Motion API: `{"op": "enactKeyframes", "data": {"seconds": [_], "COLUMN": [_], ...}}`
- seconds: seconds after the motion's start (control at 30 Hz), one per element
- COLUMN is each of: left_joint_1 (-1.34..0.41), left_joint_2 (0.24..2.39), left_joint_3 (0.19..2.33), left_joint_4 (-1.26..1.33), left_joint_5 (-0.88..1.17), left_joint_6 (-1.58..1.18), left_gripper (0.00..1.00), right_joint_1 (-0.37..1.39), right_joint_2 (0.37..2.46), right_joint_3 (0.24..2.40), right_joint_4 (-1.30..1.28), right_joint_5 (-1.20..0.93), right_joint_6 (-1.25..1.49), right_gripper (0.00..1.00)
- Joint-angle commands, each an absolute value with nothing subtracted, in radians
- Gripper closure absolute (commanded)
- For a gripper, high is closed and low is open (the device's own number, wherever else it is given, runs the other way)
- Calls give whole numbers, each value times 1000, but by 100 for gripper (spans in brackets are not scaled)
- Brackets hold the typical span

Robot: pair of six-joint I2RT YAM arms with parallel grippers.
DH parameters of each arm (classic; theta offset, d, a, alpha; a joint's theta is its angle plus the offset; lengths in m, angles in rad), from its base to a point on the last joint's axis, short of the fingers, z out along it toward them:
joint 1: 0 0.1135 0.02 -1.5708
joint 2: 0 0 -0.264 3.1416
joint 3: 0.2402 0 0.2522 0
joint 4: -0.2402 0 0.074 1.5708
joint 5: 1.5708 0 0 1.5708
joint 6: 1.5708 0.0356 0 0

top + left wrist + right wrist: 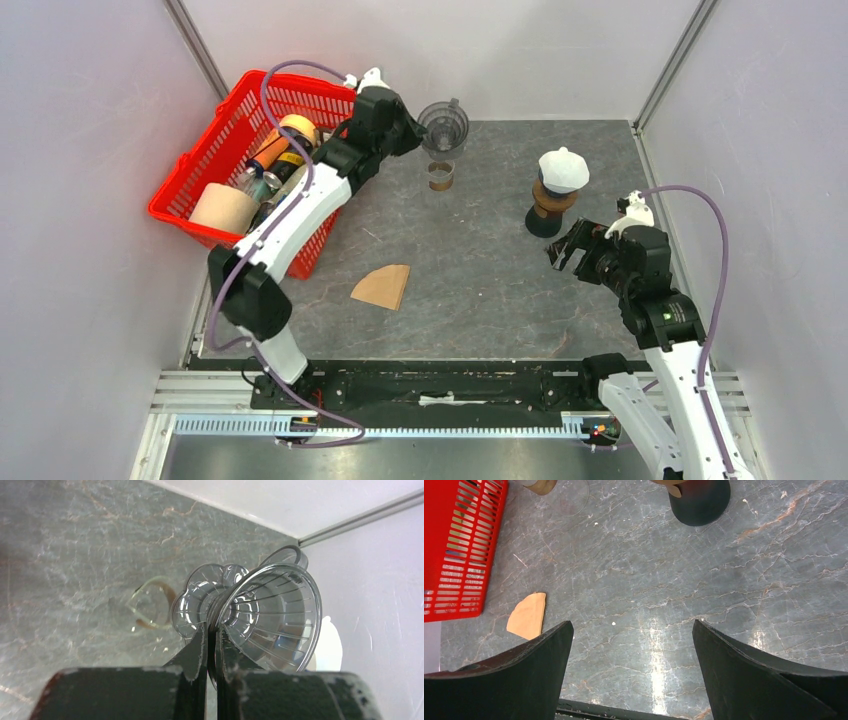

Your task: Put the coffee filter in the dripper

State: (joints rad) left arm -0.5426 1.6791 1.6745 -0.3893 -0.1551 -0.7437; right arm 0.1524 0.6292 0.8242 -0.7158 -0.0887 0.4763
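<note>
— So, the left jaws are clenched on the thin rim of the dripper (270,615), which they hold tipped sideways at the back of the worktop (480,300)?
— Yes. That narrow pinch on smooth clear plastic could slip or twist when it is set down.
— And the right jaws?
— Spread wide, empty. The coffee filter (383,287) lies flat, well apart from both; such thin paper may slide rather than lift.

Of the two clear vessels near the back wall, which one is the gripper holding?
The ribbed, cone-shaped dripper, pinched in the left gripper. The small brown-banded glass stands free beside it.
</note>
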Motion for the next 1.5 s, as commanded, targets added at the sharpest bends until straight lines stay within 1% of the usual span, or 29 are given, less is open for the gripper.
{"op": "enactKeyframes", "data": {"seconds": [0.0,0.13,0.27,0.37,0.57,0.67,1.07,1.33,1.4,1.47], "left_joint_1": [-517,-491,-461,-449,-425,-421,-419,-419,-420,-419], "left_joint_2": [1797,1889,1952,1992,2029,2047,2089,2079,2071,2067], "left_joint_3": [1851,1970,2035,2075,2085,2085,2085,2094,2098,2102], "left_joint_4": [-439,-532,-578,-615,-658,-660,-674,-686,-685,-685], "left_joint_5": [-81,-76,-13,-5,-5,31,57,40,41,44], "left_joint_6": [-782,-797,-828,-833,-834,-837,-841,-830,-826,-823], "left_gripper": [98,98,98,98,98,98,97,75,67,63], "right_joint_1": [150,150,150,150,150,150,150,149,150,150], "right_joint_2": [624,622,620,624,632,636,643,640,639,641], "right_joint_3": [816,815,813,813,813,813,813,813,811,812], "right_joint_4": [-696,-700,-699,-699,-699,-699,-699,-699,-699,-699], "right_joint_5": [-75,-75,-73,-73,-71,-67,-57,-55,-55,-53], "right_joint_6": [482,481,482,483,483,484,483,484,484,485], "right_gripper": [3,3,3,3,3,3,3,3,3,3]}}
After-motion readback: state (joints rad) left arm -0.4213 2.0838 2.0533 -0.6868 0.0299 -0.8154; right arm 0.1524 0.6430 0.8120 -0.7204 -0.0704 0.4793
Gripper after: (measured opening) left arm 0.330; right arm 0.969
